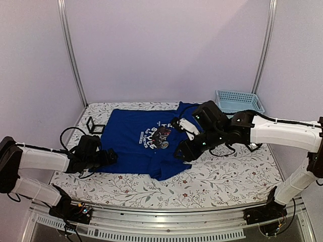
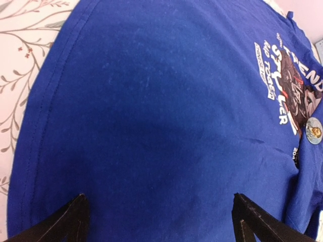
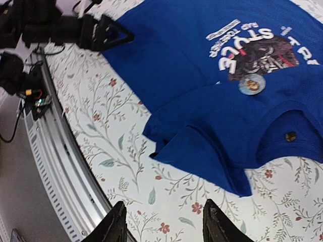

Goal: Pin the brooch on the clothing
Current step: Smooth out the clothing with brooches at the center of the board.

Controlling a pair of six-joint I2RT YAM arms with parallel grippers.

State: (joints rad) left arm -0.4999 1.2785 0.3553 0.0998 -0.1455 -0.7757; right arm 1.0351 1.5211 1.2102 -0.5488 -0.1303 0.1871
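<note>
The clothing, a royal-blue T-shirt (image 1: pixel 128 138), lies flat on the floral cloth, its lower corner folded over (image 3: pixel 212 151). The brooch (image 3: pixel 251 84), a small round badge, sits on the shirt at the edge of the chest print (image 3: pixel 257 48); it also shows in the left wrist view as the brooch (image 2: pixel 314 130). A small dark stud (image 3: pixel 290 136) rests on the fabric below it. My left gripper (image 2: pixel 161 217) is open wide over the shirt's plain left part (image 2: pixel 151 116). My right gripper (image 3: pixel 164 212) is open and holds nothing, above the cloth just off the folded hem.
A light-blue basket (image 1: pixel 238 101) stands at the back right. A small black frame stand (image 1: pixel 95 125) sits left of the shirt. The table's metal front rail (image 3: pixel 55 151) runs well in front of my right gripper. Cables trail by the left arm (image 1: pixel 68 133).
</note>
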